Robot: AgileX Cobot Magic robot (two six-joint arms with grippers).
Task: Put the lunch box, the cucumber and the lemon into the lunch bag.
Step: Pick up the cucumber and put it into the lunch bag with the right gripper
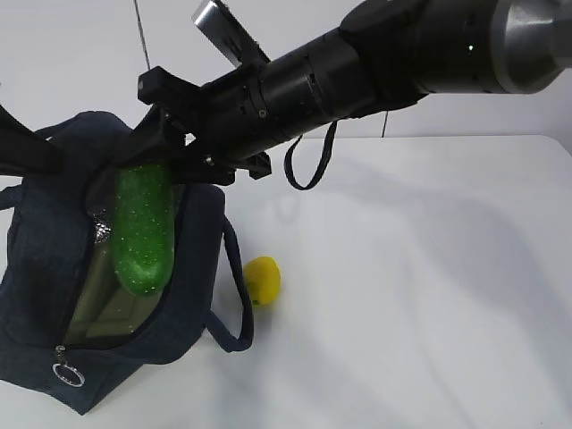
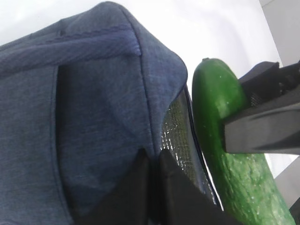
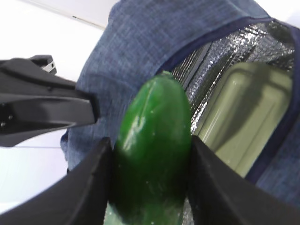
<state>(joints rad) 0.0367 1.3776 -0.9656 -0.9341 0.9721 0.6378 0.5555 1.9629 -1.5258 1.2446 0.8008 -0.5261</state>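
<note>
The navy lunch bag (image 1: 36, 268) stands open at the left, and the lunch box (image 1: 103, 304) lies inside it with its sage-green lid up. My right gripper (image 1: 159, 161) is shut on the cucumber (image 1: 143, 228), which hangs lengthwise over the opening. The right wrist view has the cucumber (image 3: 152, 140) clamped between both fingers, with the lunch box (image 3: 248, 117) below in the foil lining. My left gripper (image 2: 152, 161) is shut on the lunch bag's (image 2: 93, 93) upper edge, beside the cucumber (image 2: 220, 108). The lemon (image 1: 262, 280) rests on the table just right of the bag.
A strap handle (image 1: 234, 295) loops out toward the lemon. The zipper's ring pull (image 1: 68, 374) hangs at the bag's near corner. A black cable loop (image 1: 308, 165) dangles under the right arm. White table (image 1: 429, 295) stretches to the right.
</note>
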